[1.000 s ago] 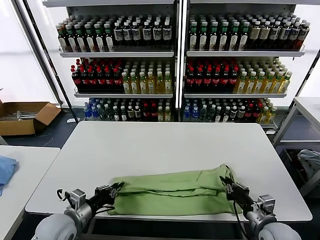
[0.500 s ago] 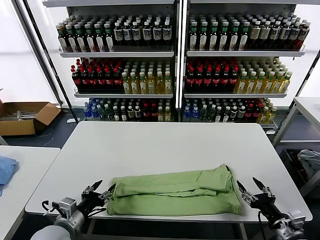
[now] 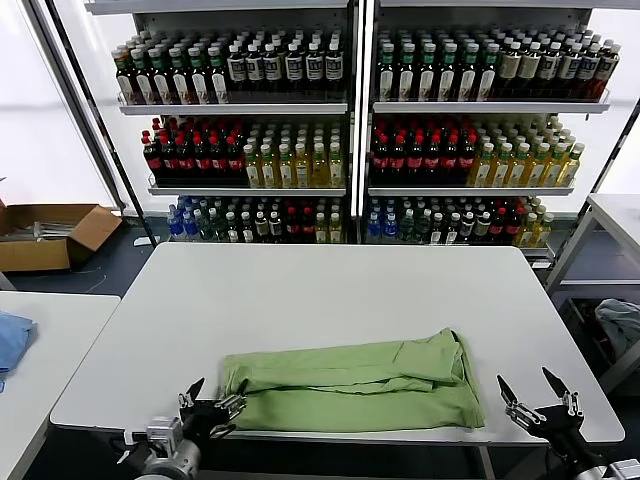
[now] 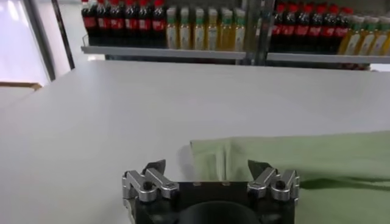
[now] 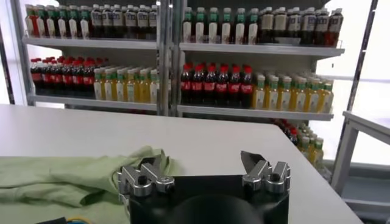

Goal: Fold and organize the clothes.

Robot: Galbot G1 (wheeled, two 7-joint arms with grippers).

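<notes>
A light green shirt lies folded into a long band near the front edge of the white table, plain side up. My left gripper is open and empty over the shirt's left end, at the table's front edge. My right gripper is open and empty to the right of the shirt's right end, clear of it. The shirt also shows in the left wrist view, ahead of the open left gripper, and in the right wrist view, beside the open right gripper.
Shelves of bottles stand behind the table. A second table with a blue cloth is at the left, a cardboard box on the floor behind it. Another table stands at the right.
Both grippers have let go of the shirt's ends, opened and drawn back towards me and outwards. The shirt stays folded on the table.
</notes>
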